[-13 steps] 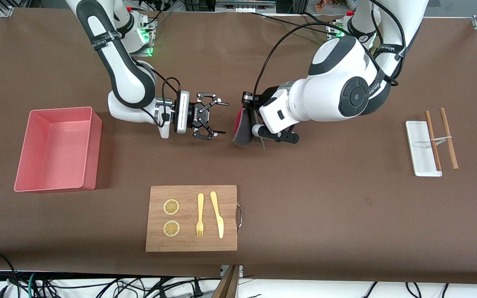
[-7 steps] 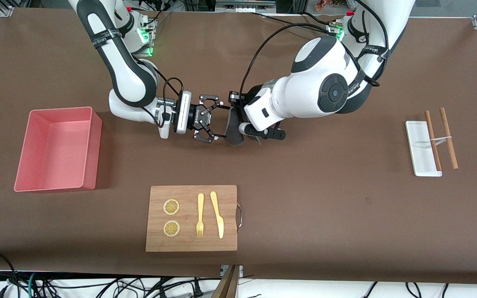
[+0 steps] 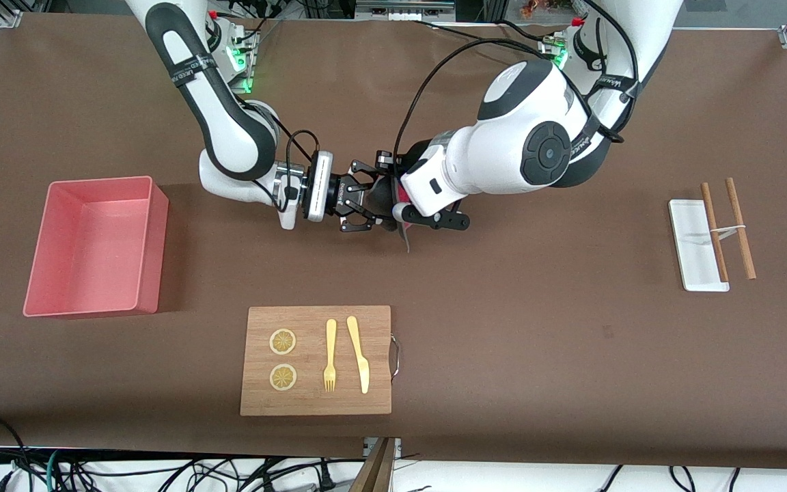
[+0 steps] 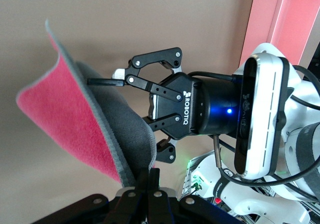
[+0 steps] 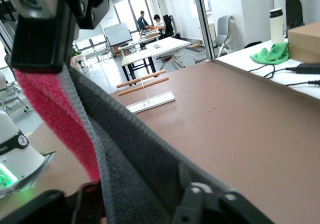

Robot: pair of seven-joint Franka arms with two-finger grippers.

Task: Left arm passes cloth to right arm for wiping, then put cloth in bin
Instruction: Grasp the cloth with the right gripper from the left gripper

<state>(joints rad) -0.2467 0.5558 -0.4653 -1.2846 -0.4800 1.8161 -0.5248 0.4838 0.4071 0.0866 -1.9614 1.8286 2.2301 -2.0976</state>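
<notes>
The cloth hangs above the middle of the table, crimson-pink with a dark grey back. My left gripper is shut on one edge of it; its closed fingers pinch the grey edging, and the pink face hangs free. My right gripper faces it, open, with one finger on each side of the cloth. In the left wrist view the right gripper stands spread around the grey back. The right wrist view shows the left gripper clamping the cloth above. The pink bin stands at the right arm's end.
A wooden board with two lemon slices, a yellow fork and knife lies nearer the front camera than the grippers. A white tray with wooden chopsticks lies at the left arm's end.
The right gripper has moved toward the left arm until its open fingers straddle the cloth. The left gripper first brought the cloth toward the right arm, then held still.
</notes>
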